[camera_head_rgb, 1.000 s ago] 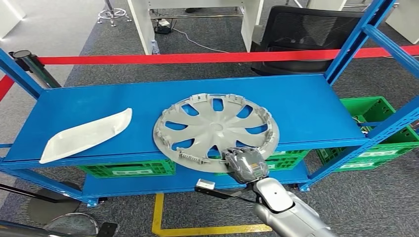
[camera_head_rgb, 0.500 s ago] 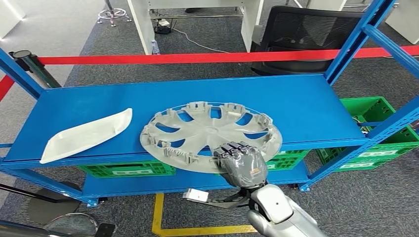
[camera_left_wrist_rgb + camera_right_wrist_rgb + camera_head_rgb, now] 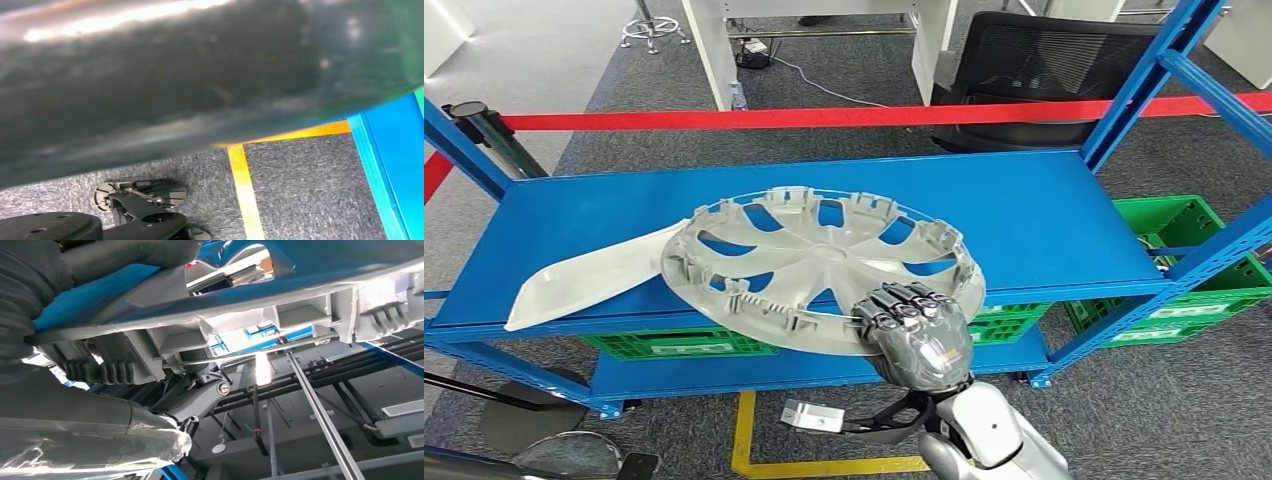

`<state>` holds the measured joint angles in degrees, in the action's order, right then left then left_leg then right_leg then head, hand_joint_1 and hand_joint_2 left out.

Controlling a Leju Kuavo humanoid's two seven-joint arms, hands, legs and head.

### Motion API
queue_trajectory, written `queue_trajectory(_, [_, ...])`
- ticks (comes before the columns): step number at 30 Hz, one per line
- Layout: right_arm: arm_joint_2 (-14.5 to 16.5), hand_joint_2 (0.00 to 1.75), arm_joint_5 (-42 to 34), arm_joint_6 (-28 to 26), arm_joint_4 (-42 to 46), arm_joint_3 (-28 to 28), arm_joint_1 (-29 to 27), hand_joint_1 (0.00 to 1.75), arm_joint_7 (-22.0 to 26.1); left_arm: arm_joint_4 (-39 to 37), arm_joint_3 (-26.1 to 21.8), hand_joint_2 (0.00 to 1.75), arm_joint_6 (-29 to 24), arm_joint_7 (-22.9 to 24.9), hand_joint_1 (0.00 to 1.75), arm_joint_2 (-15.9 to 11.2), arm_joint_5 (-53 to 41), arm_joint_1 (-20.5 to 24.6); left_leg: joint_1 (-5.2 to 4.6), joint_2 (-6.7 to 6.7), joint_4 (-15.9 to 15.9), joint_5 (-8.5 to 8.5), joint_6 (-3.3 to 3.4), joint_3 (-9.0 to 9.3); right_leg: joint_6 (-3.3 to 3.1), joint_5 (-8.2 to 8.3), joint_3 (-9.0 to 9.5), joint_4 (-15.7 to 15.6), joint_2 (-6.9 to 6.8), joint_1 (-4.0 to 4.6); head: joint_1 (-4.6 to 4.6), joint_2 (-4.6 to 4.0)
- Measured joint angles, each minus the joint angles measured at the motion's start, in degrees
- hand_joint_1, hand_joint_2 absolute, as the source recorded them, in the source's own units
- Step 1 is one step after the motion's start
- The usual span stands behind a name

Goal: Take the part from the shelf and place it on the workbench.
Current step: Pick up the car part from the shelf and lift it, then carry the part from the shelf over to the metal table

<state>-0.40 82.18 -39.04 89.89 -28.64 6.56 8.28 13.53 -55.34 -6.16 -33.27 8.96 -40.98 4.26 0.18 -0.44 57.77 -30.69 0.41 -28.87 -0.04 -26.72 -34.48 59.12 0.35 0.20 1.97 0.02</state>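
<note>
Right robot hand (image 3: 916, 335), dark grey and glossy, clamped on the near rim of the wheel cover (image 3: 819, 265), fingers curled over the top face, thumb hidden beneath. Left robot hand: cannot tell its state from the pictures.

Wheel cover: round, matt silver-grey plastic, curved spokes with teardrop cut-outs showing blue between them, a ring of small squared clips standing around the rim. Tilted, near edge raised in the grip and jutting out past the front edge of the shelf (image 3: 1044, 215); far edge low over the middle of the shelf, contact with the surface not clear. Seen from the right wrist view, the upper side ribbed and boxy, pale grey, with a thin metal wire ring running along the clips.

Shelf deck: flat, smooth blue metal, blue angled uprights at the corners. Towards its left front corner, a long white curved plastic panel (image 3: 584, 275), glossy, tapered at one end, its right tip hidden under the wheel cover's left rim.

Below the deck, green slatted plastic crates (image 3: 1194, 225). Behind the shelf, a red barrier tape (image 3: 724, 119) stretched across, and a black mesh chair (image 3: 1034, 60). Grey carpet floor with a yellow line (image 3: 742, 435).
</note>
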Motion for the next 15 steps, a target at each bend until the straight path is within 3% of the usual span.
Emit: queue_trajectory(15, [0.46, 1.75, -0.21, 0.00, 1.75, 0.67, -0.91, 1.75, 2.18, 0.00, -0.07, 0.00, -0.38, -0.63, 0.00, 0.02, 0.00, 0.00, 0.00, 0.00, 0.00, 0.00, 0.00, 0.00, 0.00, 0.00, -0.01, 0.00, 0.00, 0.01, -0.01, 0.00])
